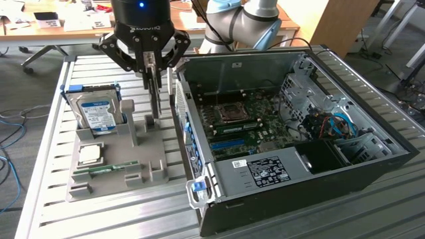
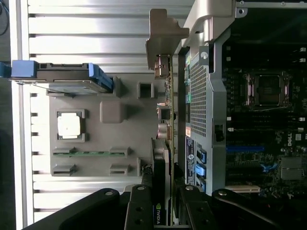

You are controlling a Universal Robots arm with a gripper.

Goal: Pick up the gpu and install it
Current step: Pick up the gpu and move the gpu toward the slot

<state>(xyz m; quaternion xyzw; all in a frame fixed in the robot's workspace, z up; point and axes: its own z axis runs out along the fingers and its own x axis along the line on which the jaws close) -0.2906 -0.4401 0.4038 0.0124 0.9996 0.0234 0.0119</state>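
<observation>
The gripper (image 2: 165, 196) is narrowed onto the gpu (image 2: 161, 163). One of its fingers (image 2: 139, 206) presses each face, and the card stands on edge between them, so I read it as a firm hold rather than a hover. The card runs out from under the hand, just beside the outer wall of the open computer case (image 1: 265, 169) and above the grey parts tray (image 2: 124, 143). Its lower edge has cleared the tray.

The step in hand looks like the carry over to the case. To do it well, keep the card plumb and move it across well above the case wall. That way neither the edge connector nor the silver bracket (image 2: 163, 33) at the end farthest from the hand scrapes the case wall. The squeeze should sit on the board, not the cooler.

Seen edge-on, the card is thin, with a green board, a dark cooler bulging near the fingers and small parts along its length. On the side of the hand away from the case, the hard drive (image 1: 96, 109) stands in the tray.
</observation>
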